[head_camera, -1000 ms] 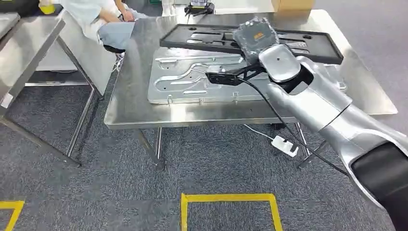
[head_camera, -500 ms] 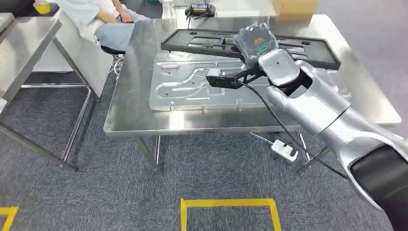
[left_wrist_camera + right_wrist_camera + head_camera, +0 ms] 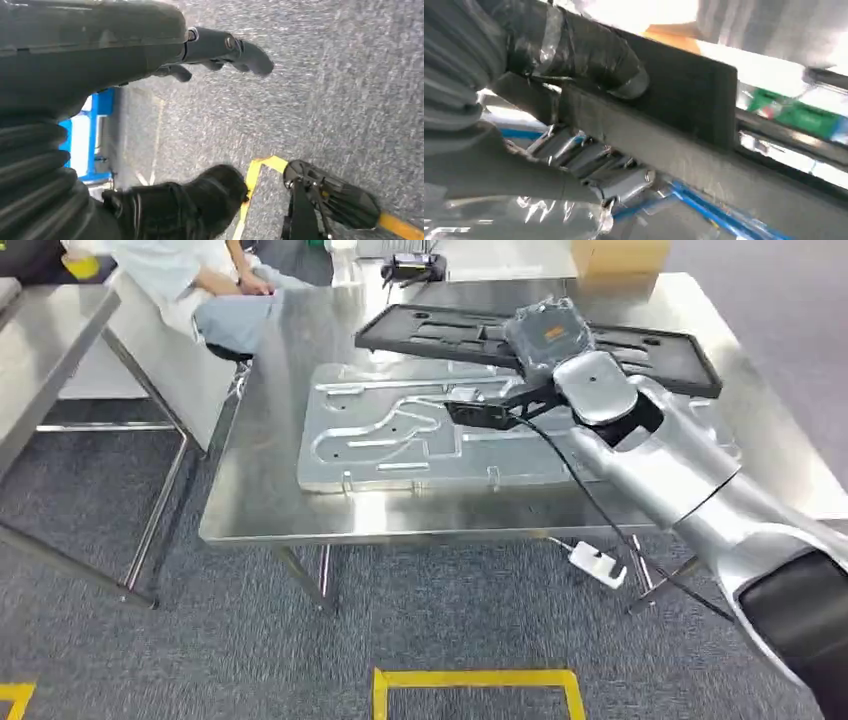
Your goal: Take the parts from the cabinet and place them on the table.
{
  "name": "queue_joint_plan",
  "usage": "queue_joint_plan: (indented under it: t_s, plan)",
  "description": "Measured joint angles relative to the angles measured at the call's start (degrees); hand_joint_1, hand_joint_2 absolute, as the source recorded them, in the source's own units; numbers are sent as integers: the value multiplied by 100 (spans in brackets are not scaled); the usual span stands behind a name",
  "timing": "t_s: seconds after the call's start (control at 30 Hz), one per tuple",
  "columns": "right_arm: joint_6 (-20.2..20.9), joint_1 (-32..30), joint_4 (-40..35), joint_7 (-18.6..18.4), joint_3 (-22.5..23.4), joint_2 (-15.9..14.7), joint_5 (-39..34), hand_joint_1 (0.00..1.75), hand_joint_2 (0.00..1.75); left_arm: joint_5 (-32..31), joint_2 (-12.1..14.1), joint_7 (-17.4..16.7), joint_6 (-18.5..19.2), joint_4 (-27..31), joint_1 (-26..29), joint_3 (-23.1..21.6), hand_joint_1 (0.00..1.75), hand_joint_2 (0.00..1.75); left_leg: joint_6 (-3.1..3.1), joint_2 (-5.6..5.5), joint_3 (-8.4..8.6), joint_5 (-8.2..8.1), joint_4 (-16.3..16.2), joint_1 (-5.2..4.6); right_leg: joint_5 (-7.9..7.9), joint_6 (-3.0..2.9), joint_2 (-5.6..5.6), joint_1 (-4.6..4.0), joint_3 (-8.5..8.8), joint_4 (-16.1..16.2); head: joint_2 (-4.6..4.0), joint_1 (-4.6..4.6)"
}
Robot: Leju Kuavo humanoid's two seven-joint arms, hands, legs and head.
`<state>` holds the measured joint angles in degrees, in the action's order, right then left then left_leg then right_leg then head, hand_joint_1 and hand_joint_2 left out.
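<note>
on the table point(image 3: 260, 510), one silver panel point(image 3: 400, 440); held above it, one black tray point(image 3: 650, 345).

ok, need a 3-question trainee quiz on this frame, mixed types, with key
1. True or false: the right robot hand grips the long black plastic tray.
2. The embossed silver sheet-metal panel lies: A) on the grey carpet, B) flat on the steel table, C) in the left robot hand.
3. Fill in: the left robot hand hangs over the grey ___ floor.

Key: 1 true; 2 B; 3 carpet.
</note>
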<state>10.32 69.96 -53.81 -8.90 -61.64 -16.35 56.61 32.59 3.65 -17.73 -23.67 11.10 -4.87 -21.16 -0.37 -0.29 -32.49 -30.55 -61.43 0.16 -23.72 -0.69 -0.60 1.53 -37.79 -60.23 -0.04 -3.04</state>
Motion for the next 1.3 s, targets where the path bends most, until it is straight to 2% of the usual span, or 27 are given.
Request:
queue_joint_plan:
  t_s: [0.07, 0.1, 0.13, 0.17, 0.2, 0.27, 0.33, 0.4, 0.43, 0.47, 0.5, 0.6, 0.63, 0.67, 0.7, 0.77, 0.8, 0.83, 0.87, 0.93, 1.0, 1.03, 1.13, 1.17, 1.2, 1.27, 1.3]
  plan:
    - [-37, -2, 0, 0, 2, 0, -2, 175, 175, 15, 2, 0, -7, 0, -5, 0, 0, 175, -53, 1, -473, -268, -824, 17, -41, -33, -12, 0, 61, 21, 0, -11]
    - [-37, -25, 0, 2, 2, -2, -2, 175, 175, 31, 2, 0, -7, 0, -7, -2, 0, 175, -70, 1, -786, -316, -1268, 23, -80, -34, -16, -1, 101, 21, 0, -7]
    - [-37, -53, 0, 4, 0, -2, -2, 175, 175, 42, 0, 0, -7, 0, -5, -2, 0, 175, -74, 1, -964, -260, -1439, 29, -115, -34, -19, -3, 144, 21, 0, -7]
    - [-37, -76, 0, 4, 0, -2, -2, 175, 175, 42, -7, 2, -4, 0, 1, -7, 0, 175, -71, 1, -1032, -83, -1383, 32, -157, -31, -21, -6, 200, 21, 0, -11]
    - [-37, -80, 0, 4, 0, -2, -2, 175, 175, 46, -9, 0, -4, 0, 9, -9, 0, 175, -55, 1, -989, 213, -1087, 32, -204, -24, -24, -11, 266, 21, 0, -7]
    - [-48, -53, 0, 2, 0, -2, -2, 175, 175, 46, -4, 0, -13, 0, 11, -13, 0, 175, 23, 1, -685, 892, -120, 25, -295, -4, -26, -19, 408, 29, 0, -5]
    - [-74, -26, 4, 2, 0, -2, -2, 175, 175, 46, 4, 4, -24, -7, 22, -17, 0, 175, 120, -1, -551, 874, 113, -58, -321, 49, -29, -40, 435, 77, 0, 6]
    - [-88, -45, 0, 15, 0, 0, -2, 175, 175, 46, 7, 11, -31, -6, -15, -20, 0, 175, 179, 1, -468, 719, 309, -75, -323, 109, -32, -10, 408, 109, 0, -11]
    - [-92, -53, 0, 20, 2, -2, -2, 175, 175, 46, 7, 13, -35, -4, -18, -20, 0, 175, 188, -4, -459, 714, 325, -74, -321, 143, -27, -12, 430, 152, 0, -9]
    - [-96, -65, -4, 37, 4, -2, -2, 175, 175, 46, 7, 15, -39, -7, -11, -20, 0, 175, 210, 7, -337, 740, 459, 7, -364, 186, -7, -44, 447, 150, 2, -11]
    - [-101, -66, -2, 46, 11, -7, -4, 175, 175, 46, 0, 11, -48, -7, 5, -20, 0, 175, 225, 13, -260, 729, 508, -7, -408, 186, 16, -46, 425, 17, 0, 35]
    - [-138, -69, 0, 61, 20, -4, -4, 175, 175, 46, 0, 9, -59, -7, -10, -24, 0, 175, 306, 20, -154, 638, 517, -6, -825, 199, 16, -43, -256, -1178, 0, 50]
    - [-138, -114, 7, 63, 18, -4, -4, 175, 175, 48, -2, 9, -61, -7, -19, -33, 0, 175, 307, 5, -123, 594, 501, -5, -870, 219, 18, -42, -516, -1525, 0, 48]
    - [-138, -148, 13, 66, 18, -11, -4, 175, 175, 48, -4, 9, -63, -4, -18, -37, 0, 175, 301, -8, -86, 548, 480, -1, -777, 229, 21, -38, -628, -1581, 0, 57]
    - [-138, -168, 18, 70, 18, -11, -4, 175, 175, 48, -6, 9, -66, -7, -13, -37, 0, 175, 285, -25, -35, 489, 449, 5, -541, 232, 28, -25, -594, -1362, 0, 50]
    - [-149, -151, 17, 70, 20, -9, -4, 175, 175, 50, -13, 4, -66, -7, 9, -39, 0, 175, 237, -41, 61, 342, 354, 12, 109, 231, 46, 1, -242, -393, 0, 50]
    - [-155, -152, 20, 72, 20, -11, -4, 175, 175, 50, -13, 9, -68, -7, 14, -39, 0, 175, 197, -41, 61, 257, 297, 13, 153, 225, 57, -3, -122, -102, 0, 54]
    - [-168, -124, 22, 72, 20, -7, -4, 175, 175, 57, -13, 11, -77, -7, -9, -39, 0, 175, 141, -56, 25, 201, 209, -39, 73, 212, 49, -36, -37, -13, 0, 63]
    - [-173, -126, 22, 90, 24, -5, -4, 175, 175, 57, -13, 20, -83, -7, -7, -39, 0, 175, 129, -62, 9, 198, 235, -30, 57, 155, 32, -37, -66, -65, 0, 52]
    - [-177, -149, 26, 109, 24, 0, -4, 175, 175, 55, -13, 28, -85, -7, -13, -44, 0, 175, 92, -52, 34, 187, 245, -11, 31, 106, 17, -65, -81, -45, 0, 33]
    - [-182, -138, 31, 111, 35, -2, -4, 175, 175, 55, -20, 33, -87, -7, -13, -44, 0, 175, 25, -31, 22, 78, 145, -8, -6, 36, 19, -2, 3, -3, 0, 26]
    - [-188, -127, 31, 111, 42, 2, -4, 175, 175, 55, -20, 46, -90, -7, -13, -44, 0, 175, -13, -11, -107, -28, -125, -4, -21, 12, 20, 5, 31, 4, 0, -15]
    - [-199, -144, 33, 120, 42, 11, -4, 175, 175, 54, -13, 63, -107, -7, -17, -48, 0, 175, -69, -8, -896, -413, -1420, 22, -88, -12, 4, 3, 98, 5, 0, -16]
    - [-199, -173, 37, 122, 42, 13, -4, 175, 175, 53, -15, 70, -107, -7, -14, -50, 0, 175, -66, -8, -1061, -335, -1564, 23, -118, -10, 3, 3, 137, 5, 0, -11]
    - [-199, -188, 39, 129, 42, 20, -4, 175, 175, 55, -20, 70, -107, -7, -5, -50, 0, 175, -57, -8, -1071, -107, -1408, 23, -151, -8, -1, 2, 189, 5, 0, -13]
    - [-201, -177, 42, 136, 42, 24, -2, 175, 175, 55, -24, 72, -109, -7, -2, -52, 0, 175, -2, -8, -782, 541, -524, 20, -216, 3, -4, -4, 305, 7, 0, -13]
    - [-201, -162, 42, 138, 42, 24, -4, 175, 175, 59, -20, 83, -120, -7, -2, -52, 0, 175, 59, -9, -588, 846, 34, 5, -253, 18, -2, -6, 357, 23, 0, -11]
